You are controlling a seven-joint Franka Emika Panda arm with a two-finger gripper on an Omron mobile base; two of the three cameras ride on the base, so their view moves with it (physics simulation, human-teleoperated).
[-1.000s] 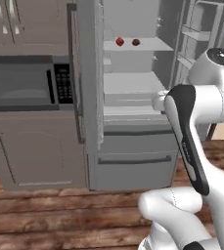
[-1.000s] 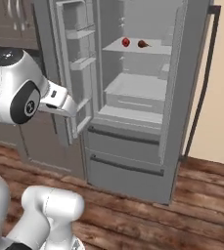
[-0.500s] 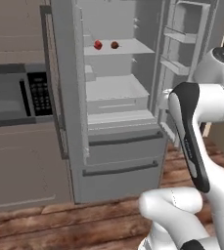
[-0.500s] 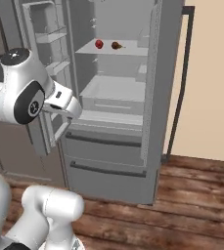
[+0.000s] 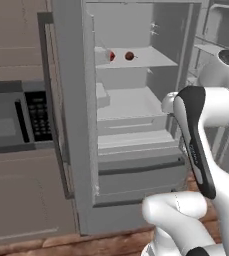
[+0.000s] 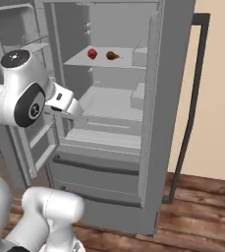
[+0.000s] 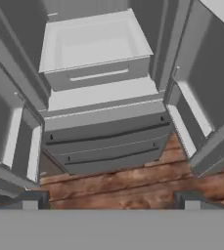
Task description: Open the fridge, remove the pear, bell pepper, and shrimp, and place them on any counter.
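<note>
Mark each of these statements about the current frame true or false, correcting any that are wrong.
1. The fridge doors stand open. True.
2. The bell pepper and the pear sit on the same upper shelf. True.
3. The pincer holds the red item. False: its fingertips stand wide apart with nothing between them.
4. The microwave is mounted inside the fridge. False: it sits in the cabinetry beside it.
5. The bottom drawers are pulled out. False: they look closed.
</note>
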